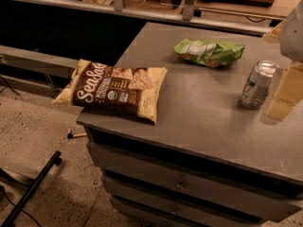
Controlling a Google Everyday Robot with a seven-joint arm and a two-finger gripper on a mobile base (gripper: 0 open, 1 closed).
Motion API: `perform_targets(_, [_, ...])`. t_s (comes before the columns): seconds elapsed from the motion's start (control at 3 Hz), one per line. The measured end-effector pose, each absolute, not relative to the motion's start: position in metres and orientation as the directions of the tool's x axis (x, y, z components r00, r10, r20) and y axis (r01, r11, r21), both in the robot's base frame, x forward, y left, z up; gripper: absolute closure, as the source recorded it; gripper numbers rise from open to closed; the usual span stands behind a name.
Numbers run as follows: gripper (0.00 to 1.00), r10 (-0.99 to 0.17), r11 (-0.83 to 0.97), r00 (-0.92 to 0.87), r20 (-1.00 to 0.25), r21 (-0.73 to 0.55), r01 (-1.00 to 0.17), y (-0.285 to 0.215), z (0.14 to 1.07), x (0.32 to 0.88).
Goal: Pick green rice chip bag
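Note:
The green rice chip bag point(209, 52) lies crinkled on the grey counter point(199, 108), towards its far side, with white patches and orange-brown print. My gripper point(283, 100) comes in at the right edge of the view, well above the counter. It is to the right of the silver drink can and to the front right of the green bag, well apart from the bag. It holds nothing that I can see.
A silver drink can point(257, 84) stands upright just left of the gripper. A large brown-and-cream Sea Salt chip bag point(113, 90) lies at the counter's front left corner, overhanging the edge. Drawers point(180, 183) sit below the counter. A black pole point(33, 188) lies on the floor at the left.

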State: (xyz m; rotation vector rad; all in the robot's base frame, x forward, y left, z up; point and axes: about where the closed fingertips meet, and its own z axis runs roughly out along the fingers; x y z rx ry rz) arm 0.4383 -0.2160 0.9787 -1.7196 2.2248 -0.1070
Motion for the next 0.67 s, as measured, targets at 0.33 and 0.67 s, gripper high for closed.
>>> perform_targets(0.33, [0.00, -0.953, 0.270, -0.220, -0.209, -0.255, -0.928, -0.216, 0.979, 0.438])
perform_targets(0.67, [0.00, -0.960, 0.257, -0.207, -0.186, -0.305, -0.917, -0.213, 0.983, 0.458])
